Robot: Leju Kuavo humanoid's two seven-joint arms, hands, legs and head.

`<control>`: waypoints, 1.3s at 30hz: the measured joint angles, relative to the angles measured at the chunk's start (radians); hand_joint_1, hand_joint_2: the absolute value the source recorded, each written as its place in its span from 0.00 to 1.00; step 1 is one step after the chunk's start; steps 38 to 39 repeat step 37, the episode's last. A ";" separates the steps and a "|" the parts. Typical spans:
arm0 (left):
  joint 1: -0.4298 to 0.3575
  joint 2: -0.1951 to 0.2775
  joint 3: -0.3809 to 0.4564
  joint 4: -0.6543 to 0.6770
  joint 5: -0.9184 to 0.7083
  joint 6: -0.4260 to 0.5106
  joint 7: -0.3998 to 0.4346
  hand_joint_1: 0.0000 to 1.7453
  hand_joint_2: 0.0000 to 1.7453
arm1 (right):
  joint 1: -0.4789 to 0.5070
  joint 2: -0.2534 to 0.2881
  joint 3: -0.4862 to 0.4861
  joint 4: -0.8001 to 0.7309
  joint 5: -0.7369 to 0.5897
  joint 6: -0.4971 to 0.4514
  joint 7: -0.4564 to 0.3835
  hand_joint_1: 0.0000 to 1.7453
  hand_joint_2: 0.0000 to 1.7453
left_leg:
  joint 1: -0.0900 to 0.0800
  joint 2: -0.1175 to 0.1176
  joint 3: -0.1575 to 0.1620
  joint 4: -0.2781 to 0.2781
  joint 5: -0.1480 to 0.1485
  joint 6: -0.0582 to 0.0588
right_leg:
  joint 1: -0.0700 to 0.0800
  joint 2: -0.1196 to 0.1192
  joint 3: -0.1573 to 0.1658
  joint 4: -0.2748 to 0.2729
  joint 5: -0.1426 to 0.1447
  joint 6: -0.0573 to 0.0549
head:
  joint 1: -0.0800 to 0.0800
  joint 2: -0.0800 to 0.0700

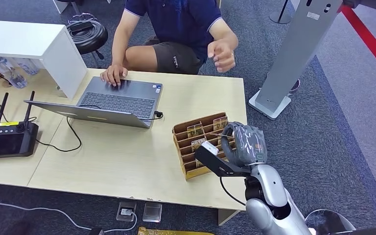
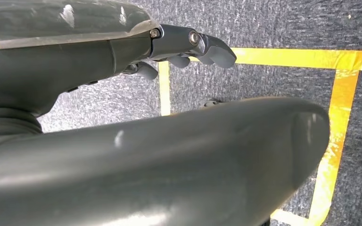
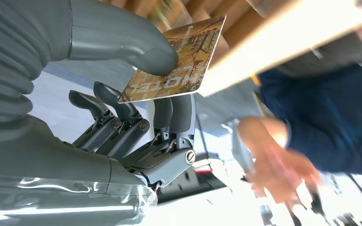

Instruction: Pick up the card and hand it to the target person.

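While the right hand hangs over the wooden card rack at the near right corner of the table, it has the card pinched between the thumb and the fingers below it, the remaining fingers loosely curled. Card sits in the hand, just above the rack slots, clear of them as far as the wrist view shows.

The person sits across the table, one hand on the laptop, the other raised in the air toward the robot.

Risks, judged from here: the grip looks shallow, near one edge of the card, so a quick swing toward the person could twist or drop it. The reach passes over the rack; a low path could clip it or the cards left in it. The person's raised hand is blurred in the wrist view, likely moving, so the meeting point may be misjudged.

Hard to make out: in the head view the card shows edge-on, as a thin line. The left hand hangs over carpet with yellow tape, fingers extended, nothing visible in it.
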 joint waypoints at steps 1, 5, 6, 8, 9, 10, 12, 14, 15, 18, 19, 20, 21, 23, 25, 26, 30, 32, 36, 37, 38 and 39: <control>-0.001 0.000 -0.002 0.000 -0.002 -0.001 0.003 0.00 0.00 | -0.027 0.007 0.003 0.006 -0.009 0.000 -0.010 1.00 1.00 | 0.000 0.000 0.000 0.000 0.000 0.000 | 0.000 0.000 0.000 0.000 0.000 0.000 | 0.001 0.000; -0.006 -0.001 -0.011 0.000 -0.012 -0.004 0.015 0.00 0.00 | -0.142 0.047 0.029 0.089 -0.044 -0.002 -0.044 1.00 1.00 | 0.000 0.000 -0.001 0.000 0.001 0.000 | 0.000 0.000 0.000 0.001 0.000 0.000 | 0.000 0.000; -0.009 -0.002 -0.015 0.000 -0.015 -0.004 0.019 0.00 0.00 | -0.176 0.061 0.038 0.125 -0.054 -0.005 -0.054 1.00 1.00 | 0.000 0.000 -0.001 0.000 0.001 0.000 | 0.000 0.000 0.000 0.001 0.000 -0.001 | 0.000 0.000; -0.015 -0.004 -0.025 0.000 -0.023 -0.004 0.032 0.00 0.00 | -0.255 0.098 0.060 0.224 -0.068 -0.017 -0.071 1.00 1.00 | 0.000 0.000 -0.001 0.000 0.001 -0.001 | 0.000 0.000 -0.001 0.002 0.000 -0.001 | 0.000 0.000; -0.019 -0.005 -0.029 0.000 -0.026 -0.004 0.039 0.00 0.00 | -0.296 0.118 0.071 0.281 -0.074 -0.025 -0.080 1.00 1.00 | 0.000 -0.001 -0.001 0.000 0.001 -0.001 | 0.000 -0.001 -0.001 0.002 0.000 -0.001 | -0.001 0.000; -0.023 -0.007 -0.033 0.000 -0.029 -0.003 0.045 0.00 0.00 | -0.336 0.139 0.081 0.341 -0.079 -0.033 -0.088 1.00 1.00 | 0.000 -0.002 -0.001 0.000 0.002 -0.001 | 0.000 -0.001 -0.001 0.002 0.000 -0.001 | -0.002 0.000; -0.030 -0.011 -0.043 0.000 -0.033 -0.001 0.053 0.00 0.00 | -0.405 0.180 0.098 0.456 -0.088 -0.049 -0.106 1.00 1.00 | 0.000 -0.003 -0.002 0.000 0.002 -0.001 | 0.000 -0.003 -0.001 0.002 0.000 -0.001 | -0.002 0.000; -0.035 -0.015 -0.052 0.000 -0.035 0.001 0.059 0.00 0.00 | -0.464 0.220 0.114 0.572 -0.088 -0.058 -0.114 1.00 1.00 | 0.000 -0.004 -0.002 0.000 0.003 -0.001 | 0.000 -0.003 -0.001 0.002 0.000 -0.001 | -0.001 0.000; -0.037 -0.016 -0.055 0.000 -0.035 0.002 0.061 0.00 0.00 | -0.487 0.238 0.121 0.626 -0.085 -0.059 -0.114 1.00 1.00 | 0.000 -0.004 -0.002 0.000 0.003 -0.002 | 0.000 -0.003 -0.001 0.002 0.000 -0.001 | -0.001 0.000; -0.039 -0.020 -0.066 0.000 -0.035 0.004 0.064 0.00 0.00 | -0.538 0.283 0.142 0.757 -0.074 -0.059 -0.105 1.00 1.00 | 0.000 -0.004 -0.003 0.000 0.003 -0.002 | 0.000 -0.003 -0.002 0.002 0.000 -0.001 | -0.001 0.000; -0.039 -0.021 -0.069 0.000 -0.035 0.004 0.064 0.00 0.00 | -0.551 0.294 0.148 0.793 -0.070 -0.060 -0.102 1.00 1.00 | 0.000 -0.004 -0.003 0.000 0.003 -0.002 | 0.000 -0.003 -0.002 0.002 0.000 -0.001 | -0.002 0.000; -0.039 -0.022 -0.073 0.000 -0.035 0.003 0.064 0.00 0.00 | -0.563 0.304 0.153 0.828 -0.067 -0.061 -0.099 1.00 1.00 | 0.000 -0.004 -0.003 0.000 0.003 -0.002 | 0.000 -0.003 -0.002 0.002 0.000 -0.001 | -0.001 0.000; -0.039 -0.022 -0.076 0.000 -0.035 0.003 0.065 0.00 0.00 | -0.572 0.312 0.158 0.857 -0.065 -0.064 -0.096 0.75 1.00 | 0.000 -0.004 -0.003 0.000 0.003 -0.002 | 0.000 -0.003 -0.002 0.002 0.000 -0.001 | -0.001 0.000; -0.038 -0.022 -0.079 0.000 -0.035 0.002 0.067 0.00 0.00 | -0.588 0.322 0.166 0.905 -0.062 -0.070 -0.092 0.25 1.00 | 0.000 -0.004 -0.003 0.000 0.003 -0.002 | 0.000 -0.003 -0.002 0.002 0.000 -0.001 | 0.000 0.000; -0.038 -0.022 -0.084 0.000 -0.035 -0.003 0.066 0.00 0.00 | -0.602 0.328 0.171 0.945 -0.060 -0.076 -0.089 0.00 1.00 | 0.000 -0.004 -0.003 0.000 0.003 -0.002 | 0.000 -0.003 -0.002 0.002 0.000 -0.001 | 0.000 0.000; -0.038 -0.022 -0.087 0.000 -0.036 -0.008 0.064 0.00 0.00 | -0.608 0.330 0.173 0.961 -0.059 -0.079 -0.088 0.00 1.00 | 0.000 -0.004 -0.003 0.000 0.003 -0.002 | 0.000 -0.003 -0.002 0.002 0.000 -0.001 | 0.000 0.000; -0.038 -0.020 -0.098 0.000 -0.037 -0.021 0.054 0.00 0.00 | -0.624 0.331 0.179 1.002 -0.061 -0.093 -0.089 0.00 1.00 | 0.000 -0.004 -0.002 0.000 0.003 -0.001 | 0.000 -0.003 -0.002 0.002 0.001 -0.001 | 0.000 0.000; -0.039 -0.020 -0.101 0.000 -0.037 -0.023 0.052 0.00 0.00 | -0.628 0.331 0.181 1.013 -0.062 -0.103 -0.089 0.00 1.00 | 0.000 -0.004 -0.002 0.001 0.003 -0.001 | 0.000 -0.003 -0.002 0.002 0.001 -0.001 | -0.001 0.000; -0.039 -0.019 -0.104 0.000 -0.035 -0.022 0.051 0.00 0.00 | -0.642 0.329 0.183 1.024 -0.064 -0.132 -0.091 0.00 1.00 | 0.000 -0.003 -0.002 0.000 0.003 -0.002 | 0.000 -0.003 -0.002 0.002 0.001 -0.001 | -0.002 0.000; -0.039 -0.019 -0.104 0.000 -0.034 -0.022 0.051 0.00 0.00 | -0.644 0.328 0.183 1.024 -0.064 -0.137 -0.091 0.00 1.00 | 0.000 -0.003 -0.002 0.000 0.003 -0.002 | 0.000 -0.003 -0.002 0.002 0.001 -0.001 | -0.002 0.000; -0.039 -0.019 -0.104 0.000 -0.034 -0.022 0.051 0.00 0.00 | -0.644 0.328 0.183 1.024 -0.064 -0.137 -0.091 0.00 1.00 | 0.000 -0.003 -0.002 0.000 0.003 -0.002 | 0.000 -0.003 -0.002 0.002 0.001 -0.001 | -0.002 0.000; -0.039 -0.019 -0.104 0.000 -0.034 -0.022 0.051 0.00 0.00 | -0.644 0.328 0.183 1.024 -0.064 -0.137 -0.091 0.00 1.00 | 0.000 -0.003 -0.002 0.000 0.003 -0.002 | 0.000 -0.003 -0.002 0.002 0.001 -0.001 | -0.002 0.000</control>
